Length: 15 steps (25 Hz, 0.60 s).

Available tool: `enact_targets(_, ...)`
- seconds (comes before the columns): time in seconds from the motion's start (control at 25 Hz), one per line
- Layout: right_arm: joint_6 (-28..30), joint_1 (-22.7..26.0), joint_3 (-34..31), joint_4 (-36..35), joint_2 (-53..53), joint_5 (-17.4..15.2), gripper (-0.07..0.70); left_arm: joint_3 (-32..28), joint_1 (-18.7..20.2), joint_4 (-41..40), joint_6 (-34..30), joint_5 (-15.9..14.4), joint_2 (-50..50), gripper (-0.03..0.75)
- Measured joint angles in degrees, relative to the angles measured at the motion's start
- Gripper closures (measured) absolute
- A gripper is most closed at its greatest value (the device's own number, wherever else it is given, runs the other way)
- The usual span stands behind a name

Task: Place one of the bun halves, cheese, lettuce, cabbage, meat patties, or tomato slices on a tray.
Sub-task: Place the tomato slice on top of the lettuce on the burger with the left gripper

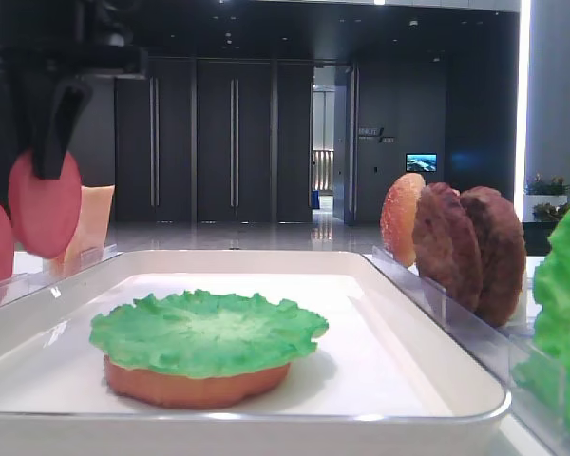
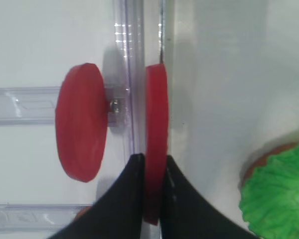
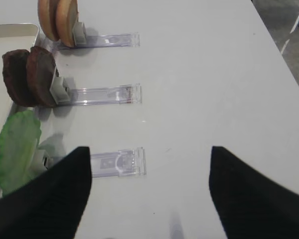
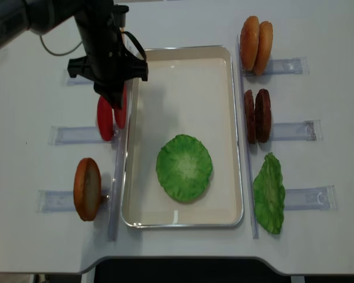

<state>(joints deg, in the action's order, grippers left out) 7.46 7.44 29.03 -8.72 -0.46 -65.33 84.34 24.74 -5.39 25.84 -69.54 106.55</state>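
My left gripper (image 2: 153, 167) is shut on a red tomato slice (image 2: 156, 124), held on edge over the left rim of the white tray (image 4: 183, 76). From above, the left gripper (image 4: 119, 101) and its tomato slice (image 4: 122, 113) hang beside a second tomato slice (image 4: 105, 118) that stands in its clear holder. On the tray lies a green lettuce leaf (image 4: 184, 167) over a bun half (image 1: 195, 385). My right gripper (image 3: 149, 169) is open above bare table, with nothing between its fingers.
Right of the tray, clear holders carry two bun halves (image 4: 256, 45), two meat patties (image 4: 256, 115) and another lettuce leaf (image 4: 269, 192). A bun half (image 4: 87, 188) stands in a holder at the front left. The outer end of the lettuce's holder lies ahead of the right gripper.
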Motion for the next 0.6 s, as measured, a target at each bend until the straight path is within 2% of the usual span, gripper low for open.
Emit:
enact_targets(0.28,0.0,0.0,0.0,0.0,0.0,0.0,0.155,0.0,-0.26,5.39,-1.47,-0.1,-6.66,0.67)
enact_targets(0.48,0.0,0.0,0.0,0.0,0.0,0.0,0.155,0.0,-0.35,12.97,-3.8,-0.33,-9.86,0.67)
enact_targets(0.6,0.0,0.0,0.0,0.0,0.0,0.0,0.155,-1.98,-0.35,15.47,-5.02,-0.33,-11.87,0.671)
